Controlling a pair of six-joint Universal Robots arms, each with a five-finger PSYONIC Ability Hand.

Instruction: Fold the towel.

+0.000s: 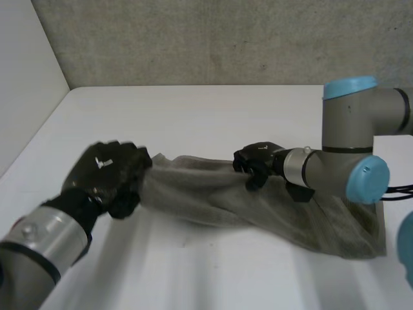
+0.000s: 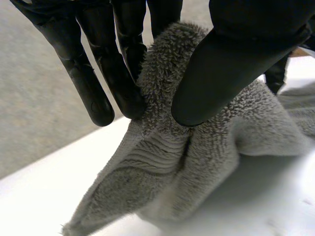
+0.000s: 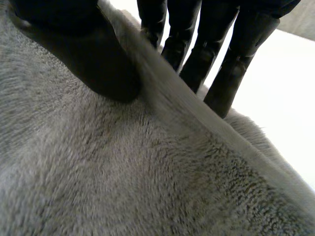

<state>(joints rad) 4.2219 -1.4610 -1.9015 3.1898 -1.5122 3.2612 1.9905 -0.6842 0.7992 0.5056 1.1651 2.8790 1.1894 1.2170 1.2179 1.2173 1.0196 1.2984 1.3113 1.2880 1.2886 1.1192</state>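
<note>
A grey towel (image 1: pixel 258 203) lies stretched and bunched across the white table (image 1: pixel 193 110), from my left hand to the right front. My left hand (image 1: pixel 106 174) grips the towel's left end, raised well off the table. In the left wrist view the thumb (image 2: pixel 221 73) pinches a fold of the towel (image 2: pixel 162 162) against the fingers (image 2: pixel 106 73). My right hand (image 1: pixel 257 161) holds the towel's far edge near its middle. In the right wrist view the thumb (image 3: pixel 93 54) presses the towel (image 3: pixel 123 172) against the fingers (image 3: pixel 216 59), with the towel's edge between them.
A grey wall (image 1: pixel 213 39) stands behind the table. Bare table lies beyond the towel and in front of it. My right arm (image 1: pixel 348 148) reaches in over the towel's right part.
</note>
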